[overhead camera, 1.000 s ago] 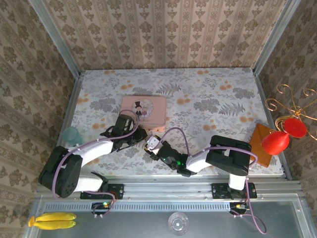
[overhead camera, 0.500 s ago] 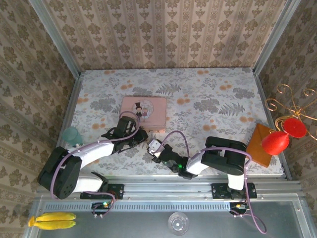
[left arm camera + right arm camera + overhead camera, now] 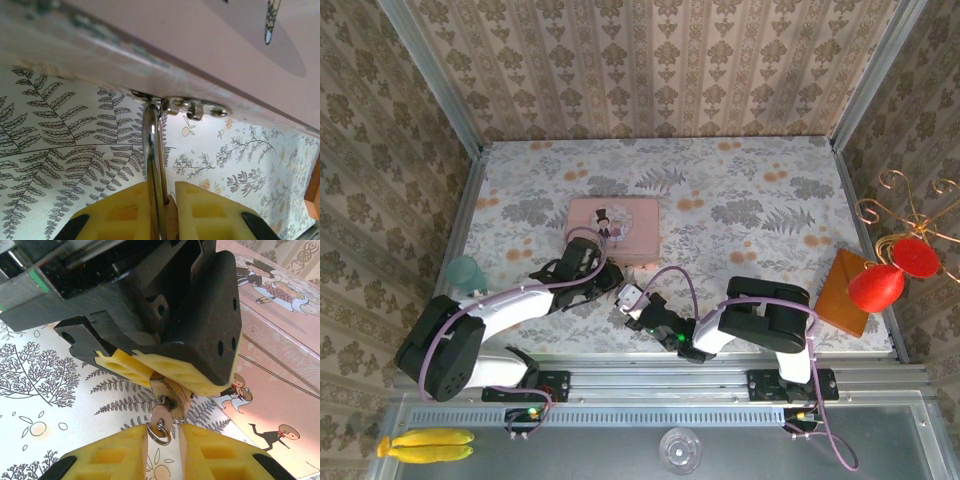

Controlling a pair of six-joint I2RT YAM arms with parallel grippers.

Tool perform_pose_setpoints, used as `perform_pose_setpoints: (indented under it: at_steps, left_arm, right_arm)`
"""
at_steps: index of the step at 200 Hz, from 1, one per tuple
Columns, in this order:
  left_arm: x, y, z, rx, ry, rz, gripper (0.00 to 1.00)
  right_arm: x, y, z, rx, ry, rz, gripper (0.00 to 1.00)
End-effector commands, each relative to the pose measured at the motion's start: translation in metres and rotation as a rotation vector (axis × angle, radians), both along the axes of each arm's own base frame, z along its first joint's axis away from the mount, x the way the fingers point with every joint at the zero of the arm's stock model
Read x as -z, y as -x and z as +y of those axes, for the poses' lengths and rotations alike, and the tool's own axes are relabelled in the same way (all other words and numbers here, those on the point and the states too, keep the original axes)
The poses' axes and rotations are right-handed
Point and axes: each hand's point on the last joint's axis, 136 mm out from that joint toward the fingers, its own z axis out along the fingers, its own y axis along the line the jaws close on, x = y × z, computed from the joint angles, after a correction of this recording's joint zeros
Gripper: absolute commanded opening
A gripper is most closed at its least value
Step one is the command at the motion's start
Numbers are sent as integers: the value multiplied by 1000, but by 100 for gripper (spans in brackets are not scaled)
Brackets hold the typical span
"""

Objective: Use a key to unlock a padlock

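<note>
Left gripper (image 3: 161,194): clamped on the padlock (image 3: 153,145), just near of the pink tin (image 3: 612,222), left of centre.
Right gripper (image 3: 161,436): open around the key (image 3: 160,416), right beside the left gripper.
Left wrist view: silver shackle edge-on between yellow pads, with the tin's side close behind.
Right wrist view: key head and ring, blade reaching the left gripper's pads.
Table (image 3: 750,200): grey fern-and-flower print.
Room: patterned walls (image 3: 650,70); red ornament (image 3: 890,275) at the right edge.
</note>
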Motion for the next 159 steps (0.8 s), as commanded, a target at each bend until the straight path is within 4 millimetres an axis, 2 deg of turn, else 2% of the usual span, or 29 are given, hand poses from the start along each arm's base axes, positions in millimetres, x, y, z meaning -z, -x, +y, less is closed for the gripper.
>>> perform_pose_setpoints:
  at_steps: [1,88,105,127,159]
  left_arm:
    - [-20,-8,-13,21,47,-74,0]
    - [-18,-7,-29,50,67,-60,0]
    - [-18,-7,-30,52,70,-60,0]
    - [-19,-7,-31,51,77,-59,0]
    - [-19,-7,-31,49,85,-59,0]
  right_arm:
    - [-12,-5,3,35,-46,-32,22]
    - [-14,-7,1,58,-55,-40,25]
    - [-13,-8,1,60,-56,-38,23]
    - [-12,-10,1,77,-44,-36,15]
    - [-18,-16,-9,129,-104,-24,11]
